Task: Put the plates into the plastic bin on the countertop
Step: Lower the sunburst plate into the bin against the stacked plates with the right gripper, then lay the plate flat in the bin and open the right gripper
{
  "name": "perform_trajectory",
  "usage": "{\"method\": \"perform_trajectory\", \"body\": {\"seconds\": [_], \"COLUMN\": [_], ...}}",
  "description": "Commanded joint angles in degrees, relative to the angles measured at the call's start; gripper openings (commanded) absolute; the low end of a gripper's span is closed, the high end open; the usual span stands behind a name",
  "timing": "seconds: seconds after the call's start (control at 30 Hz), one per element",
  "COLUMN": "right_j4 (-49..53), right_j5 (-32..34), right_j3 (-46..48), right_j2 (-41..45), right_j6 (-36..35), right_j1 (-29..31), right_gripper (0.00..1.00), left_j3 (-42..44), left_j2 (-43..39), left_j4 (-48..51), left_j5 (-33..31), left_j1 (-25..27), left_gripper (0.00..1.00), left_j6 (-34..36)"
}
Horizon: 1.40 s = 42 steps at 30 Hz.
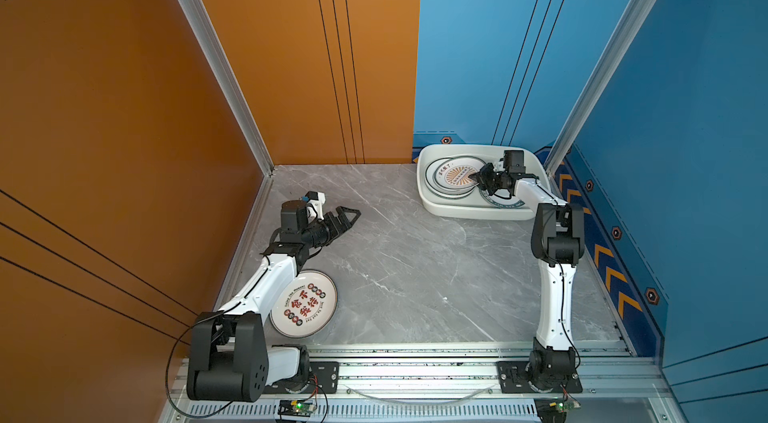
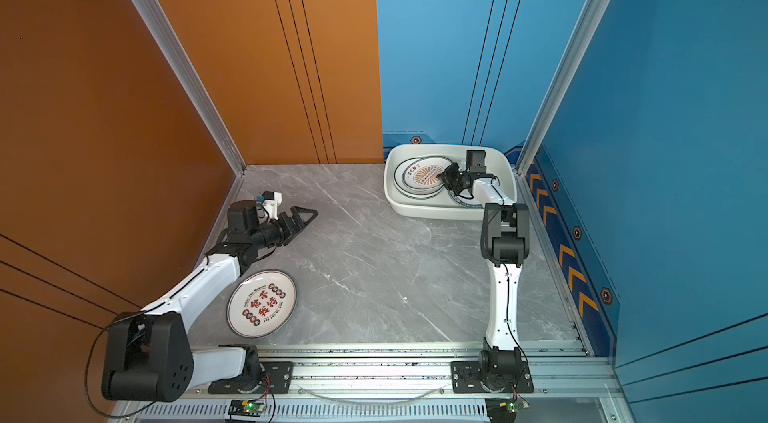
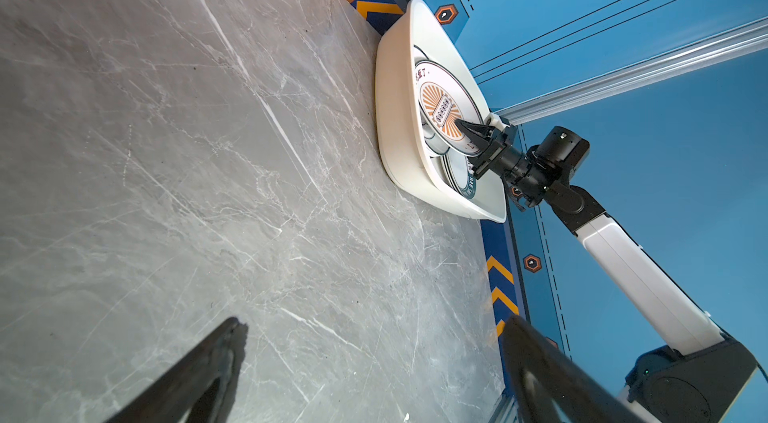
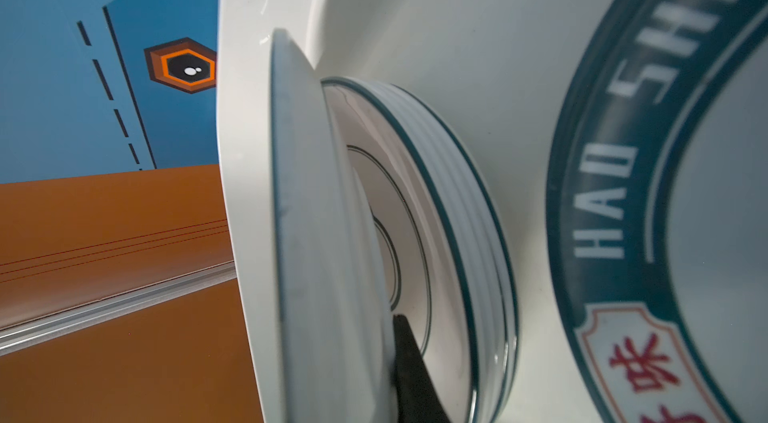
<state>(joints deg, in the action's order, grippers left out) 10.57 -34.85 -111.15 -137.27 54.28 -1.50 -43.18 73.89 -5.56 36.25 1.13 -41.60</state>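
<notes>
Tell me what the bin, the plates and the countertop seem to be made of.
Bin: likely moulded plastic, smooth white, rounded corners.
Plates: glossy, printed rims; glazed ceramic or melamine, unclear.
Countertop: grey veined marble pattern, faint sheen; stone or laminate, cannot tell.
</notes>
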Motion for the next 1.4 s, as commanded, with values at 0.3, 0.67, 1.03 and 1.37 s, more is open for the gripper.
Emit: {"method": "perform_trajectory", "body": {"seconds": [0.3, 0.67, 1.03, 1.37], "right_j4": [4.41, 10.96, 17.51, 25.67], "right_j5": [0.68, 4.20, 7.78, 12.52], "right_j3": [-3.97, -5.78, -6.78, -9.08], "right_j2": [-1.81, -2.47, -1.07, 0.19], "right_j6": [-1.56, -5.50, -10.18, -15.22], "right_j1": [1.14, 2.00, 2.11, 2.11], "right_gripper": [0.00, 0.34, 0.44, 0.44], "left_j3": [0.60, 0.60, 0.89, 1.22], "left_j2": [0.12, 0.49, 0.03, -0.06], "left_j4": [-0.90, -1.18, -0.99, -1.16], "left_j5": [1.10, 1.37, 1.30, 1.20], "left_j1": [-0.36, -0.42, -0.52, -0.52], "left_gripper": [0.98, 0.98, 0.98, 0.98], "left_j6": [-0.12, -0.14, 0.02, 0.11]}}
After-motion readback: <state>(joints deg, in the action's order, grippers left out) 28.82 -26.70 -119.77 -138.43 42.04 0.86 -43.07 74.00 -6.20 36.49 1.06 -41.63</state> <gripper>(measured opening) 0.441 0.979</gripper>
